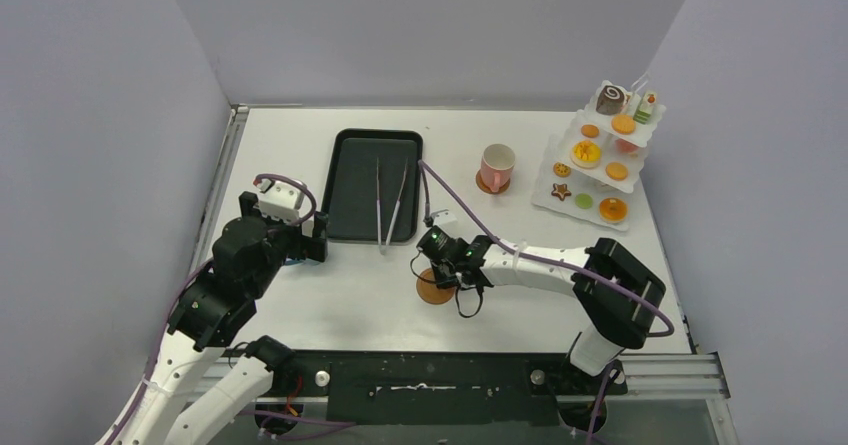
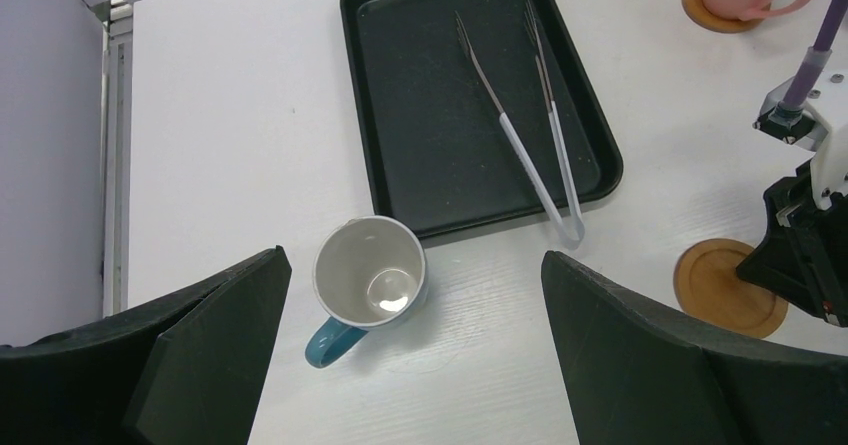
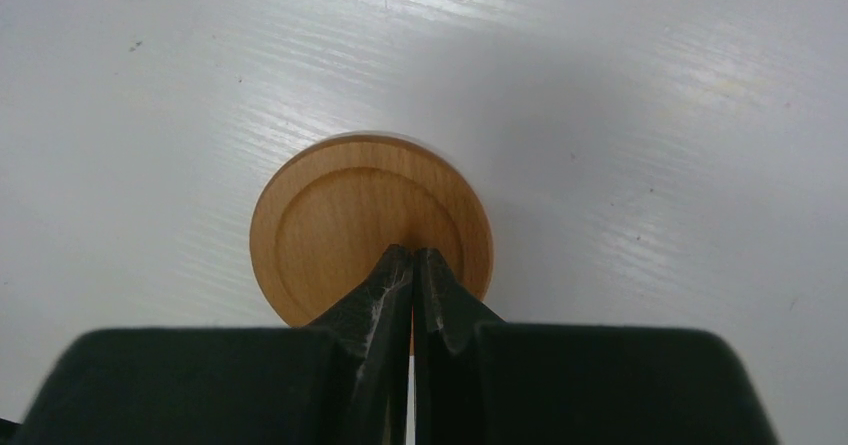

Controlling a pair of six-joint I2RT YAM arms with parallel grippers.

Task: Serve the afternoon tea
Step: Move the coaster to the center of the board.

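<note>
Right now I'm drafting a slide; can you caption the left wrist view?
Open left claw above a white-lined blue mug, beside a black rectangular tray holding long metal tongs.

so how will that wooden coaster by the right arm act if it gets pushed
Likely stiff: the wooden coaster looks like a solid turned disc. Lying flat on the smooth table, it should slide rather than tip or roll. Its low edge probably gives the right fingers little to grab.
</note>
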